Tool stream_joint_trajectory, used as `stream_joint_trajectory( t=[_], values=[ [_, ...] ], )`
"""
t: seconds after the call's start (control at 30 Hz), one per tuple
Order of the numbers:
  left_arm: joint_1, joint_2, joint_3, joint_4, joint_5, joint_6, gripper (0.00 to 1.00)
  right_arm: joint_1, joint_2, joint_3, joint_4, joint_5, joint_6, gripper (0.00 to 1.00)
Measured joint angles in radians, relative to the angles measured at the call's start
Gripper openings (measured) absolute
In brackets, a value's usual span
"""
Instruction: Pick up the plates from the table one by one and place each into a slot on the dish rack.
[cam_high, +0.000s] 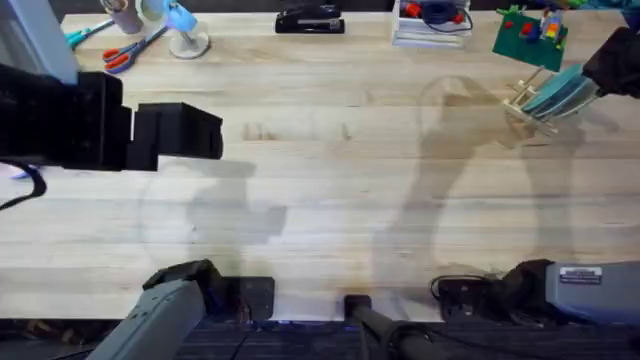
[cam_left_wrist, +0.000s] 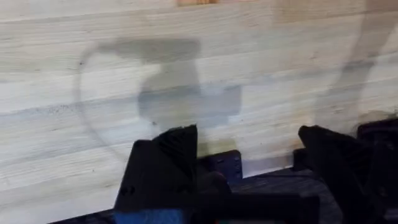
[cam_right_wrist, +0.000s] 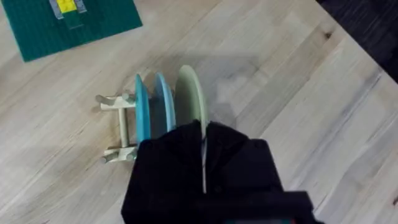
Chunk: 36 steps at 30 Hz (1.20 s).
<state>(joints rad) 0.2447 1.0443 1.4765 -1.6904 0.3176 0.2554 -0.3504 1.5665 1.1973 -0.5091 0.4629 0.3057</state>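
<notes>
Right wrist view: my right pincer (cam_right_wrist: 204, 149) pinches the cream plate (cam_right_wrist: 191, 93) edge-on.
Rack: dish rack (cam_right_wrist: 119, 127) directly beneath, plates upright.
Left pincer (cam_left_wrist: 249, 155): spread, far off.

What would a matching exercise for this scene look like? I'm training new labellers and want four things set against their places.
Things:
1. pale cream round plate
2. green toy-brick board
3. red-handled scissors
4. black stapler

Places:
A. at the far edge of the light wooden table, near the middle
B. upright in the pale wooden dish rack, gripped by the right end effector
C. near the far left corner
D. flat on the table, just beyond the rack

Pairs: 1-B, 2-D, 3-C, 4-A
</notes>
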Motion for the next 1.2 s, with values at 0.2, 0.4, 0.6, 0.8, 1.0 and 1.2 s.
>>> stream_joint_trajectory(
  t=[0.2,0.4,0.6,0.8,1.0,1.2],
  values=[
    [0.0,0.0,0.0,0.0,0.0,0.0,0.993,0.0,0.0,0.0,0.0,-0.003,0.0,0.11],
    [0.0,0.0,0.0,0.0,0.0,0.0,0.993,0.0,0.003,0.0,0.002,-0.005,0.0,0.13],
    [0.0,0.0,0.0,0.0,0.0,0.0,0.993,0.0,0.003,0.0,0.007,-0.005,0.0,0.172],
    [0.0,0.0,0.0,0.0,0.0,0.0,0.993,0.0,0.003,0.0,0.008,-0.005,0.0,0.204],
    [0.0,0.0,0.0,0.0,0.0,0.0,0.992,0.0,-0.017,0.0,0.008,-0.006,0.0,0.215],
    [0.0,0.0,0.0,0.0,0.0,0.0,0.993,0.001,-0.107,0.0,-0.005,-0.008,0.0,0.278]
  ],
)
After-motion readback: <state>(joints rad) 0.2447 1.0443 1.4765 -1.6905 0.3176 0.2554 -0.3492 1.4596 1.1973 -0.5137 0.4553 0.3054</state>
